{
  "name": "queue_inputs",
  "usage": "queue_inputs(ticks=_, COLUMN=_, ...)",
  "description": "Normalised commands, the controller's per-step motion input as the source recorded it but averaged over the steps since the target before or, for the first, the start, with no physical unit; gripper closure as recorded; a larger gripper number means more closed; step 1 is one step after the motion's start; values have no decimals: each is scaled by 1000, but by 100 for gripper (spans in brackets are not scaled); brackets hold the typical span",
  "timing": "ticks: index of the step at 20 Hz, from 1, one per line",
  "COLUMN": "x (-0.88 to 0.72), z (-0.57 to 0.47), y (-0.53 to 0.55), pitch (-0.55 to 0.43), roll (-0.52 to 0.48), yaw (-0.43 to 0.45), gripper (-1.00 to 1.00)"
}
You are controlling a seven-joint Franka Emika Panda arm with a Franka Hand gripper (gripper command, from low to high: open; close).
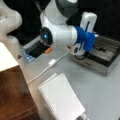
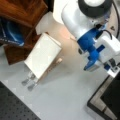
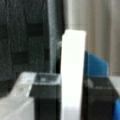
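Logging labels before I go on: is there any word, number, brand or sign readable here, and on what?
None can be read.
White notebook: cover shows no lettering.
Blue item under the wooden shelf: no print can be made out.
Grey box under the gripper: no label visible.

A: Home or lab?

B: Lab bench, pretty sure. The gripper [image 1: 83, 46] hangs over a grey metal box on a plain grey table [image 1: 100, 90], with a black perforated optical breadboard [image 2: 15, 106] well off to the side of it.

A: And the wood?

B: A wooden shelf unit [image 2: 20, 15] (looks like a prop), well apart from the gripper, plus a loose white cable [image 1: 47, 66] near it.
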Motion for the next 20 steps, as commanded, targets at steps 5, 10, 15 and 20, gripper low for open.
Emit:
queue_inputs(ticks=5, x=33, z=300, y=204, pitch=44, roll=-158, yaw=196, gripper=100)
queue_inputs(ticks=10, x=22, z=260, y=186, pitch=36, roll=-131, yaw=182, gripper=100)
queue_inputs(ticks=15, x=-24, z=268, y=182, pitch=42, roll=-69, yaw=166, gripper=100)
queue_inputs(ticks=20, x=-71, z=243, y=214, pitch=32, roll=-13, yaw=114, gripper=100)
